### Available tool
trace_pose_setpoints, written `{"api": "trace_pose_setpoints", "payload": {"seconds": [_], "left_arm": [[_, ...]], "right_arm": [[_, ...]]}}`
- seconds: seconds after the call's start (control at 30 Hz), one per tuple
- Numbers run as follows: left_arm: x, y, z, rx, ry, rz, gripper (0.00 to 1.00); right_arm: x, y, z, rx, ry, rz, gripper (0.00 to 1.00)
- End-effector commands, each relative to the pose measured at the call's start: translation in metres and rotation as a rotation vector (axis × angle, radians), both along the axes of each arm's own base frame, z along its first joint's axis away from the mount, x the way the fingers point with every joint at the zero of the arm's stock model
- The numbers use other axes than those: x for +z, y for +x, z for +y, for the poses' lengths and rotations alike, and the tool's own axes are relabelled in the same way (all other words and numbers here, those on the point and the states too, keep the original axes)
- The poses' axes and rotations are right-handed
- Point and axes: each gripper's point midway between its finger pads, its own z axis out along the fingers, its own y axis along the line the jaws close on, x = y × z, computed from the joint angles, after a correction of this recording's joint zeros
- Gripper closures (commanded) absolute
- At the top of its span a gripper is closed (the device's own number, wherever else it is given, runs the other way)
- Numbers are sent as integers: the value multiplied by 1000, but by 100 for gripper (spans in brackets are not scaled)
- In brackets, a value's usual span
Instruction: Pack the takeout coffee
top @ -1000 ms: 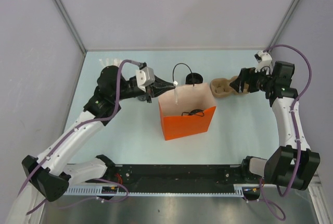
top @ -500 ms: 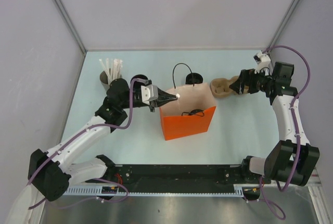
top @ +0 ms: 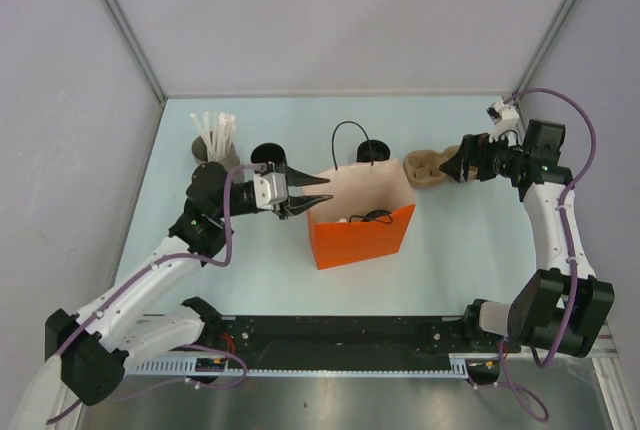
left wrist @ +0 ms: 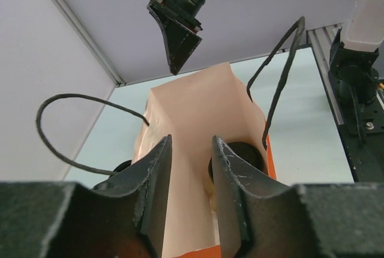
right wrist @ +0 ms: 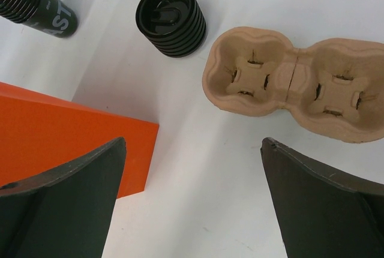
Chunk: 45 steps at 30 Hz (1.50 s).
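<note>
Orange bag (top: 360, 235): beside its left rim the left gripper's (left wrist: 191, 144) fingers now stand parted and empty, their straw released. The right gripper's (right wrist: 193, 144) fingers gape wide. The takeout coffee (top: 372, 152) sits packed inside the bag.

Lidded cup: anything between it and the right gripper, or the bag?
The bag's wall blocks the open right gripper: the cup stands inside the bag, the carrier apart on one side. Already in the bag, it has no wall to clear; a handle arches beside it.
</note>
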Motion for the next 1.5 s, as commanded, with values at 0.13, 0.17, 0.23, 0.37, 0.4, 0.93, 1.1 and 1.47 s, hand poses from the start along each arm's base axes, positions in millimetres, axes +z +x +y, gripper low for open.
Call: {"api": "trace_pose_setpoints", "payload": {"seconds": [0.13, 0.17, 0.23, 0.37, 0.4, 0.93, 1.1, 1.47], "left_arm": [[35, 13, 36, 80, -95, -38, 60], [40, 16, 42, 101, -106, -38, 55], [42, 28, 55, 160, -112, -14, 50], [33, 37, 71, 227, -101, 39, 15], [30, 38, 72, 236, -91, 44, 14], [30, 75, 136, 444, -166, 300, 0], [27, 92, 170, 547, -171, 368, 0], [33, 110, 239, 726, -172, 600, 0]], "right_arm": [[6, 0, 3, 26, 12, -26, 0], [6, -1, 4, 28, 14, -23, 0], [6, -1, 5, 32, 23, -22, 0], [7, -2, 12, 53, 28, -21, 0], [6, -3, 16, 63, 27, -18, 0], [21, -9, 41, 104, 5, -65, 0], [27, -8, 40, 76, -16, -88, 0], [49, -8, 28, -23, -68, -167, 0]]}}
